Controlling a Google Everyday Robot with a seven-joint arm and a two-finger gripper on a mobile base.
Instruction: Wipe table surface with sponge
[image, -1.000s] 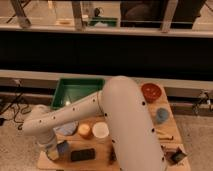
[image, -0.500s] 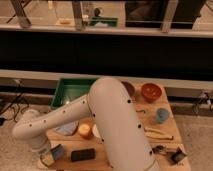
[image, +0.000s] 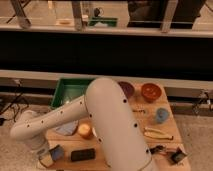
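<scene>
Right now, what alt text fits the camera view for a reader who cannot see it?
A large white robot arm bends across a wooden table, its gripper down at the front-left corner beside a blue sponge. A green bin, two bowls and a blue cup sit behind.

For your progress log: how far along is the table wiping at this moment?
Done: the arm has reached the table's front-left corner. In hand: the gripper sits low there beside a small blue block, possibly the sponge; a grasp cannot be confirmed. Left: the wiping itself, with bowls, a cup and a dark block on the surface.
</scene>
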